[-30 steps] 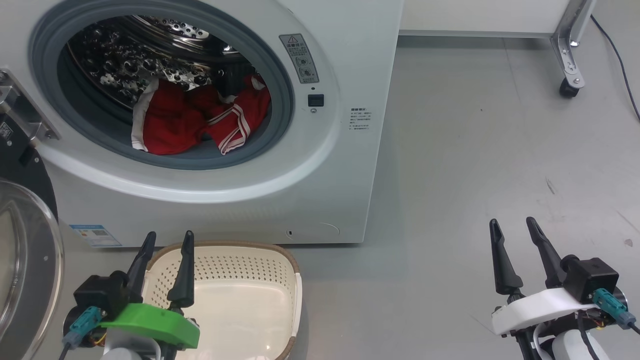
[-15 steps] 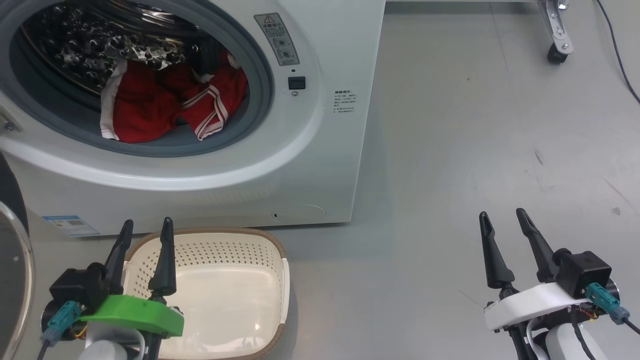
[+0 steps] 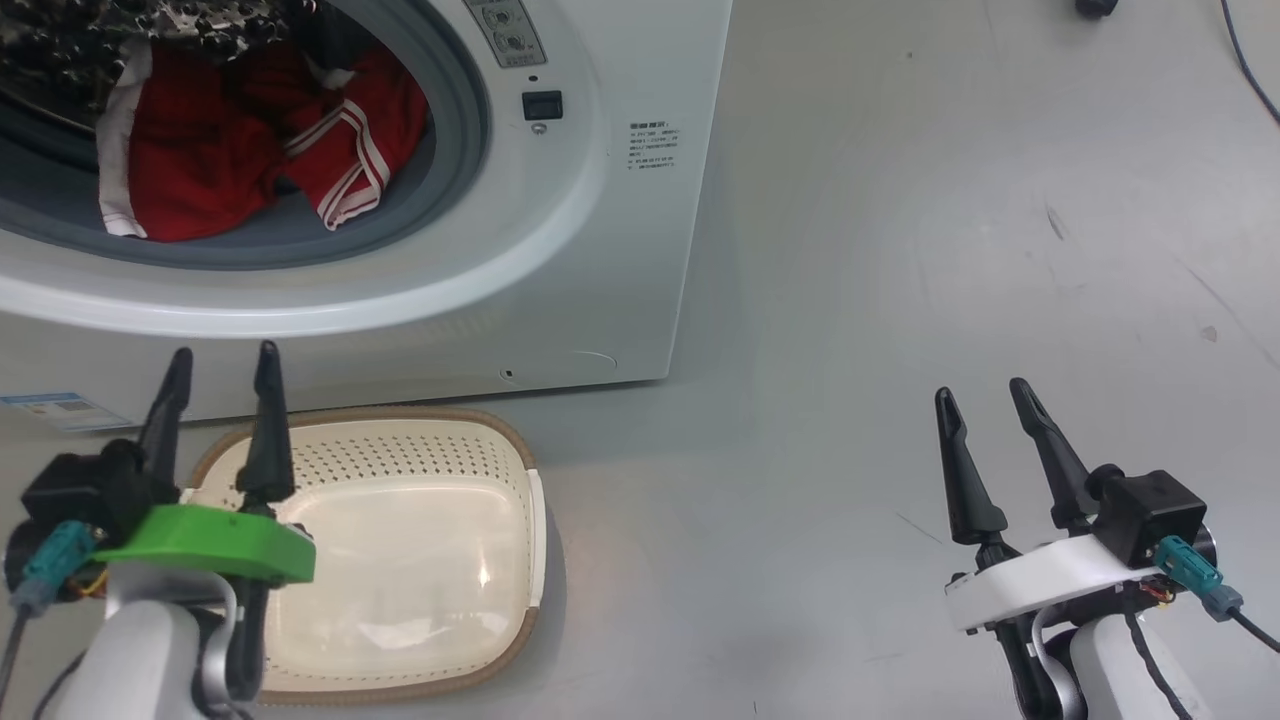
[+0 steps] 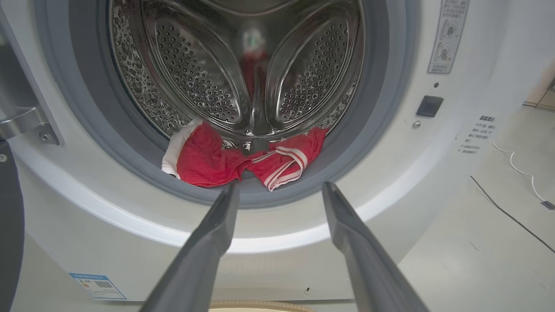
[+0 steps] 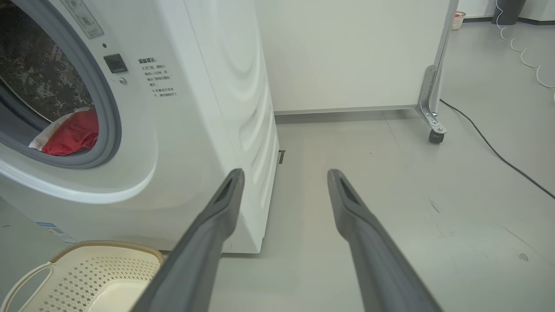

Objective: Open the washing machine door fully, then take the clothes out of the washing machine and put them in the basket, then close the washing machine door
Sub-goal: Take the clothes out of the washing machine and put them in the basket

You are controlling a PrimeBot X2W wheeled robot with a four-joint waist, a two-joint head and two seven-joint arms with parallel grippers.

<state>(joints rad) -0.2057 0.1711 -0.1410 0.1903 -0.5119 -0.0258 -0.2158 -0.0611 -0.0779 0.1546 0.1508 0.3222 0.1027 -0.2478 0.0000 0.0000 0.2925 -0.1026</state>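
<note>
The white washing machine (image 3: 600, 200) stands at the upper left with its porthole open. The red clothes (image 3: 230, 150) with white striped trim lie at the front of the steel drum. A dark strip of the washing machine door (image 4: 8, 225) shows by its hinge at the left edge of the left wrist view. The cream basket (image 3: 420, 450) sits on the floor in front of the washer, with nothing in it. My left gripper (image 3: 223, 355) hovers open over the basket's left rim, pointing at the clothes (image 4: 208, 158). My right gripper (image 3: 980, 392) is open over bare floor to the right.
Grey floor spreads to the right of the washer. A metal frame leg on a caster (image 5: 433, 134) stands at the back right below a white panel. A black cable (image 5: 490, 147) runs across the floor behind it.
The head camera has swung, so the whole scene slid up and left and the door left that view. Both grippers stay open but have moved a little.
</note>
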